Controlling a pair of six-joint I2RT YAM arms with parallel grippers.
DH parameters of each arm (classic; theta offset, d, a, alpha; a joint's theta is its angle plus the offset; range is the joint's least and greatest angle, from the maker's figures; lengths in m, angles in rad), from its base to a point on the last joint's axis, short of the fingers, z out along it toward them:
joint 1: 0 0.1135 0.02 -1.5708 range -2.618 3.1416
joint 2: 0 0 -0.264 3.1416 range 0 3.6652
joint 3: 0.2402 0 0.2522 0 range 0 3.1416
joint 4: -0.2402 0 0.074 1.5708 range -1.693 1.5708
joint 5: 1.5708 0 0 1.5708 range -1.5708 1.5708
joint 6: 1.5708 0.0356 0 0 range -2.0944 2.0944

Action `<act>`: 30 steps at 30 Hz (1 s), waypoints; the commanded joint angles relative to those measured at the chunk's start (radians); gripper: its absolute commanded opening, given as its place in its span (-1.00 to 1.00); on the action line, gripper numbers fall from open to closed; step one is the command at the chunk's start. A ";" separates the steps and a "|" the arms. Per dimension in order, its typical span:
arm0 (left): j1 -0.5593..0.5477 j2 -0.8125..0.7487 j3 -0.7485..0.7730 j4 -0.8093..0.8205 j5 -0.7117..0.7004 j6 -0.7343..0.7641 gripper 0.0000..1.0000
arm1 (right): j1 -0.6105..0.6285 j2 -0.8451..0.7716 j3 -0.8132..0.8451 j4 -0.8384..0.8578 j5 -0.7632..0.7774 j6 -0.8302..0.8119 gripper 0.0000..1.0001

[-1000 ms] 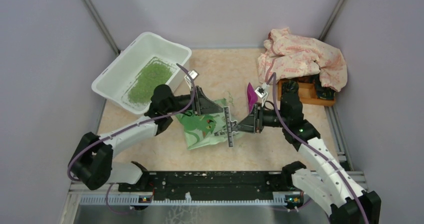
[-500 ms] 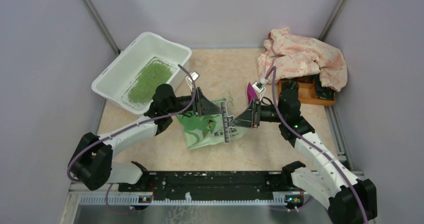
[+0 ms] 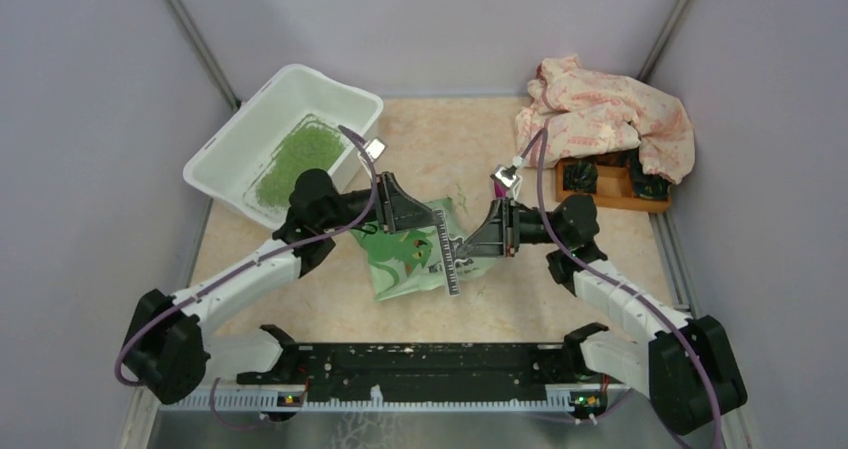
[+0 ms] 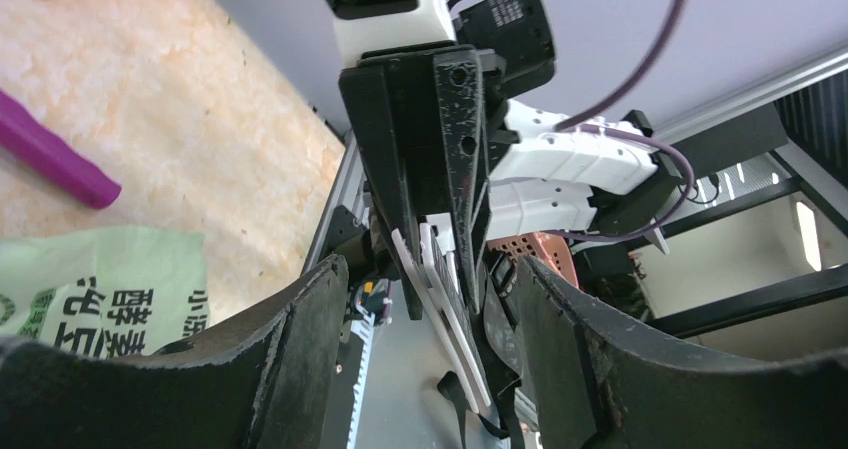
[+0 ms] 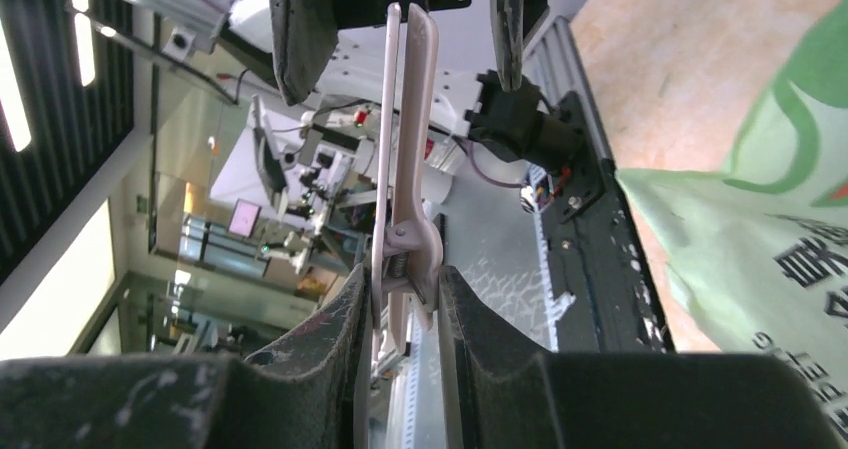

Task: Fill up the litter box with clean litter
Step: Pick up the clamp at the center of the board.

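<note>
- The litter box (image 3: 258, 119) stood in the upper left of the top view, at the far left of the table (image 3: 440, 139).
- The litter (image 3: 293, 159) lay inside it, toward its right wall.
- The bag (image 3: 400, 264) lay flat at the centre, just right of the box and lower in the frame.
- The clip (image 3: 455, 279) was held in the air above the bag's right half, between the fingers of the right gripper (image 3: 467, 251).
- The left gripper (image 3: 418, 217) hung over the bag's upper part, facing the right one.
- The cloth (image 3: 605, 119) lay in the upper right, draped over the back of the tray (image 3: 620, 202).
</note>
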 commanded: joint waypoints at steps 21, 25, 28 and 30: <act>0.096 -0.336 0.018 -0.091 -0.049 0.015 0.47 | 0.129 0.191 0.055 0.999 0.030 0.697 -1.00; 0.098 -0.336 0.033 -0.144 -0.033 0.026 0.47 | 0.142 0.188 0.062 0.999 0.038 0.699 -1.00; 0.100 -0.347 0.025 -0.199 -0.051 0.057 0.47 | 0.144 0.189 0.062 0.999 0.046 0.697 -1.00; 0.101 -0.351 0.023 -0.252 -0.067 0.087 0.46 | 0.143 0.190 0.060 0.984 0.049 0.686 -1.00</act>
